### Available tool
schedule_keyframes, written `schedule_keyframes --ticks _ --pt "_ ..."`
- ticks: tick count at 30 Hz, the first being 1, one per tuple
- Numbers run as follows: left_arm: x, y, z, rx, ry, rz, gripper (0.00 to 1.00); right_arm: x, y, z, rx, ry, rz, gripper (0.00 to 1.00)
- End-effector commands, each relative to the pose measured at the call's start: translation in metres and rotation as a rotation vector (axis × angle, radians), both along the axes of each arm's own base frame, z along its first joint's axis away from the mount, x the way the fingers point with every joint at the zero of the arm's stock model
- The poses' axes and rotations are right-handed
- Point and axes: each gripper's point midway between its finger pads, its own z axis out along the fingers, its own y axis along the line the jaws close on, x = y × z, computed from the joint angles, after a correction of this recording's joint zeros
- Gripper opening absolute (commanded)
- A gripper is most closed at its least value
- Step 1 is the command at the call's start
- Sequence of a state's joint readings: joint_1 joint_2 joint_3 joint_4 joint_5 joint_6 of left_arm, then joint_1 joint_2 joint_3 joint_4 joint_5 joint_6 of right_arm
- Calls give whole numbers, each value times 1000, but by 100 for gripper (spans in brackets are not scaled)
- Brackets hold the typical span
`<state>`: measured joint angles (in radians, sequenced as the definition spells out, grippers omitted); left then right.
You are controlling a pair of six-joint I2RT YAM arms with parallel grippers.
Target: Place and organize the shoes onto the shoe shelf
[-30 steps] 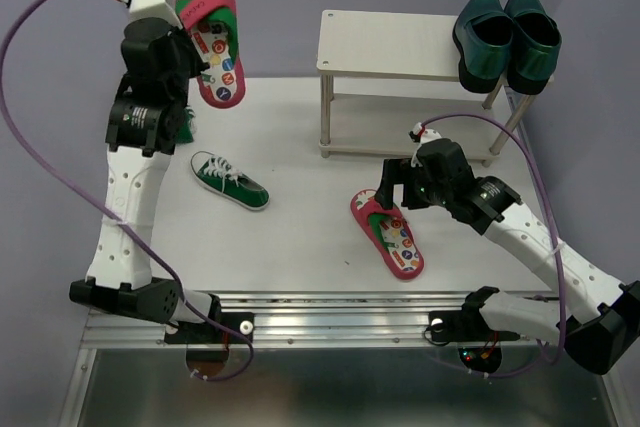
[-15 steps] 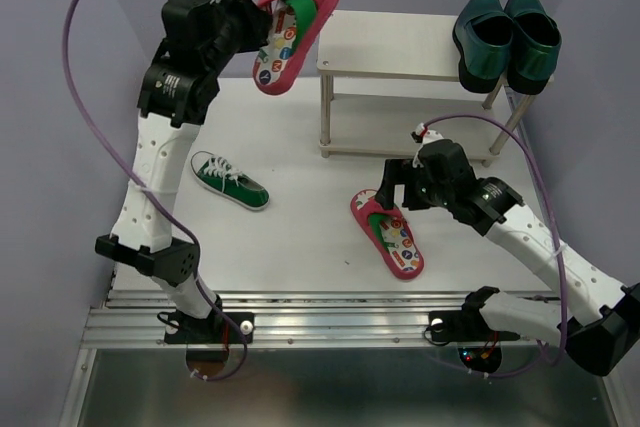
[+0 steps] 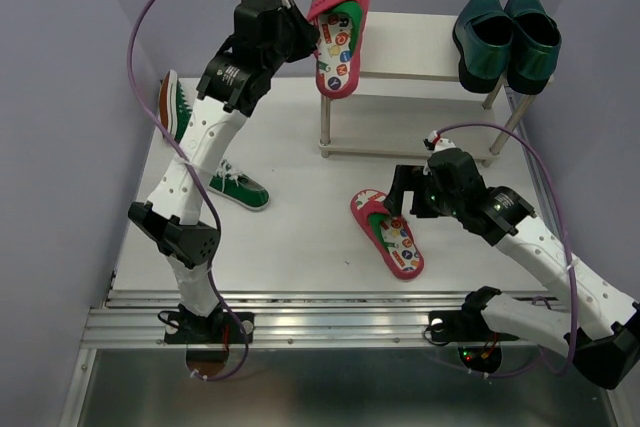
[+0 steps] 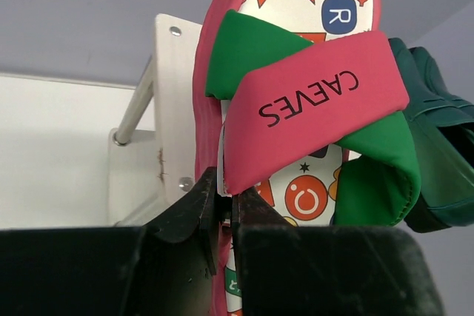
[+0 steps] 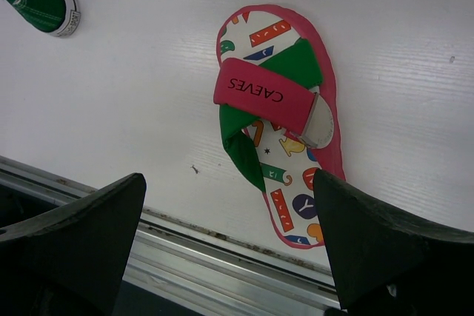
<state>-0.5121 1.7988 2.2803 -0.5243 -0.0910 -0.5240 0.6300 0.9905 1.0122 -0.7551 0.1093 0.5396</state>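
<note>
Left gripper (image 4: 222, 201): pinched shut on the sole rim of a red flip-flop (image 3: 342, 27), just beside its strap.
Held flip-flop: in the air over the left end of the shoe shelf (image 3: 410, 42), steeply tilted, patterned insole facing the top camera, not resting on the board.
Shelf top: bare at the left and middle; the teal loafers (image 3: 505, 37) stand side by side at its right end.
Right gripper (image 5: 226, 220): jaws spread wide, holding nothing, hovering over the second flip-flop (image 5: 278, 116), which lies insole up on the table in front of the shelf.
Sneakers: one (image 3: 232, 185) lies left and in front of the shelf; the other (image 3: 172, 105) stands on edge farther left.
Step in hand: probably setting the held flip-flop on the shelf's top board.
Doing it well: level the sole first, carry it inward from the shelf's left edge, line it up with the loafers, leave room for its mate, and release only once the sole lies flat.
Risk: the rim grip lets the shoe swing; an early release near the shelf's left edge could tip it off.
</note>
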Motion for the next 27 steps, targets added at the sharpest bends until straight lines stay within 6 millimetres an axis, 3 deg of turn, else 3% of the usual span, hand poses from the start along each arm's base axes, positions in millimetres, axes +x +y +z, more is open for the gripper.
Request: schedule_keyframes --ticks 1,16,27 --pt "-26 6 102 -209 -228 50 0 1 -3 3 7 -11 -29 100" --pt "8 -7 79 -196 -205 93 0 -6 -8 11 37 -24 -49 100" --pt "19 -23 60 -198 -171 62 0 -8 -10 12 46 -24 -57 100"
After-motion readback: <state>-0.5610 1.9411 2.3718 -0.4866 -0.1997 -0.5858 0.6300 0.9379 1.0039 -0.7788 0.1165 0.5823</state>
